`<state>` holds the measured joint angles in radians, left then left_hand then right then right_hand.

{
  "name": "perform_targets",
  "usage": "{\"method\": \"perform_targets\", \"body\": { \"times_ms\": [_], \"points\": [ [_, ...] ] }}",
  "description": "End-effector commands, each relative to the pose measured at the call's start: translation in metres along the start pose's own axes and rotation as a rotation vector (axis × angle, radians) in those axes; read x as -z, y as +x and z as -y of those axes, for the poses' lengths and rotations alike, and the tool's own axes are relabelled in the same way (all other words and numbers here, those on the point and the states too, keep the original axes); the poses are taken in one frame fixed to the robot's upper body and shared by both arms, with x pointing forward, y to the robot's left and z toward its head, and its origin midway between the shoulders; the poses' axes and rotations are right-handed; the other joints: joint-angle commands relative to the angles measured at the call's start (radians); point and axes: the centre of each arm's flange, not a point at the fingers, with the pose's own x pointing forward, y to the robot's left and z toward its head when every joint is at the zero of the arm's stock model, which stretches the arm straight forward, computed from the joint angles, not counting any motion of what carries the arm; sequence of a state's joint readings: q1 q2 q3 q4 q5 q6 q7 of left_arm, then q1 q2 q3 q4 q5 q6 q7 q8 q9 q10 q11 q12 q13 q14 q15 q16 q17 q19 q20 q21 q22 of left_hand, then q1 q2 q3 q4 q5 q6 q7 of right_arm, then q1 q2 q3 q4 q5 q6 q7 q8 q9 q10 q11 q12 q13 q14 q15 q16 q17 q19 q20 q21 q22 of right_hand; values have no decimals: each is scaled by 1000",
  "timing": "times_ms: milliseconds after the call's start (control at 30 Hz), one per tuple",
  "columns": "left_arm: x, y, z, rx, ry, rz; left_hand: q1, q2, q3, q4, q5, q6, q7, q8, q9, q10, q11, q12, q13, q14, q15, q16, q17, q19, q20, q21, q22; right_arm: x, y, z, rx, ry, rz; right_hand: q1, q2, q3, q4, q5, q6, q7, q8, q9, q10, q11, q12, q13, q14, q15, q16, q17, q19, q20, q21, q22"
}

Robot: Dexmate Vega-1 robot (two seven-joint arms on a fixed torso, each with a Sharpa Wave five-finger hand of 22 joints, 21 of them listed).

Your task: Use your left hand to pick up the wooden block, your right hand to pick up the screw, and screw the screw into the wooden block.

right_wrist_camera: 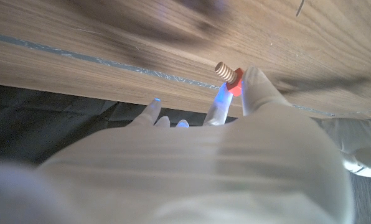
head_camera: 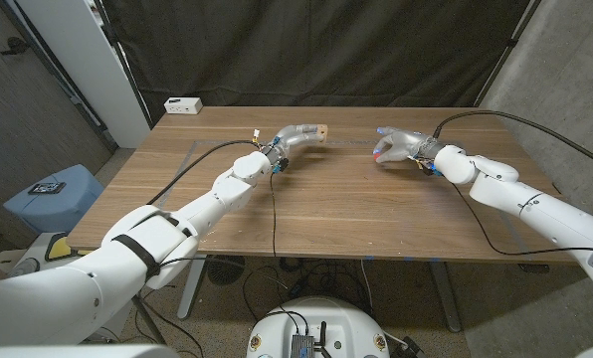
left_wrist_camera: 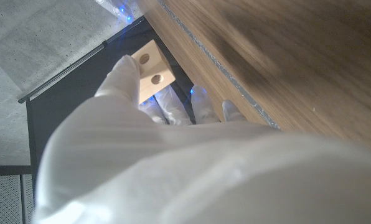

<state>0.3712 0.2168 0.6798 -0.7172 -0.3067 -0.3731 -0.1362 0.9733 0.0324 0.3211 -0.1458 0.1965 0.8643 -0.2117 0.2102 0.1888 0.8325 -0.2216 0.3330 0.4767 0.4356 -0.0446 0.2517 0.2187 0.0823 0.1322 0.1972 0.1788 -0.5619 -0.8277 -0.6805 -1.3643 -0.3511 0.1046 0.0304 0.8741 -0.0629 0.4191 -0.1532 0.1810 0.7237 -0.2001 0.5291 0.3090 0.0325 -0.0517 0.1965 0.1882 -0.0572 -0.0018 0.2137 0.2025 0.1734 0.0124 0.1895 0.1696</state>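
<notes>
Block (left_wrist_camera: 151,78) in left hand (head_camera: 292,139); screw (right_wrist_camera: 228,74) in right hand (head_camera: 401,149)

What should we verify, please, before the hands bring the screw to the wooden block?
1. Left hand holds the wooden block: ok, gripped between its fingers in the left wrist view.
2. Block holes exposed: ok, two round holes face the left wrist camera.
3. Right hand holds the screw: ok, pinched at its red head.
4. Threaded shaft free: ok, it sticks out past the fingertips.
5. Screw tip lined up with a hole: not ok, the hands are apart over the wooden table.
6. Which way the holes face relative to the screw: cannot tell.
</notes>
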Motion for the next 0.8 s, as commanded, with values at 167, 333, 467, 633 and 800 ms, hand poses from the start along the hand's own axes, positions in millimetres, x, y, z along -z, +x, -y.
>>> {"method": "perform_targets", "body": {
  "times_ms": [167,333,467,633,800],
  "points": [
    [-1,0,2,16,0,3,-6,18,-6,2,4,12,2,4,5,5,-1,5,15,0,-94,6,0,0,4,6,4,-4,-8,8,70,139,12,8,7,-2,0,5,16,4,10,5,7,-1,10,4,-2,7,6,6,11,0,6,3],
    [-1,-3,3,17,-4,1,-7,18,-7,2,4,14,3,5,6,6,-1,4,15,0,-95,5,-1,0,3,7,4,-5,-12,9,92,194,15,8,8,-3,1,4,24,4,16,7,10,-2,9,4,-2,8,7,6,10,0,5,3],
    [0,-4,4,18,-8,2,-7,19,-8,2,4,13,3,5,6,7,-1,3,16,0,-93,6,-1,-1,4,6,4,-6,-15,10,109,254,19,8,9,-5,1,4,34,3,24,10,12,4,9,4,-3,10,7,6,10,1,5,3],
    [-1,-6,5,10,-17,8,-7,20,-9,2,4,15,4,5,6,7,-1,2,16,1,-92,6,-1,0,4,7,4,-9,-16,10,125,309,21,7,10,-6,1,3,36,6,28,13,13,6,8,4,-3,12,7,7,9,1,4,3],
    [-5,-7,4,17,2,21,-7,21,-9,2,5,14,3,5,6,7,-1,1,17,0,-92,6,-1,0,4,7,4,-14,-15,12,133,355,21,7,11,-7,1,3,37,9,31,15,15,11,8,4,-6,18,6,7,8,4,4,3]
  ]
}}
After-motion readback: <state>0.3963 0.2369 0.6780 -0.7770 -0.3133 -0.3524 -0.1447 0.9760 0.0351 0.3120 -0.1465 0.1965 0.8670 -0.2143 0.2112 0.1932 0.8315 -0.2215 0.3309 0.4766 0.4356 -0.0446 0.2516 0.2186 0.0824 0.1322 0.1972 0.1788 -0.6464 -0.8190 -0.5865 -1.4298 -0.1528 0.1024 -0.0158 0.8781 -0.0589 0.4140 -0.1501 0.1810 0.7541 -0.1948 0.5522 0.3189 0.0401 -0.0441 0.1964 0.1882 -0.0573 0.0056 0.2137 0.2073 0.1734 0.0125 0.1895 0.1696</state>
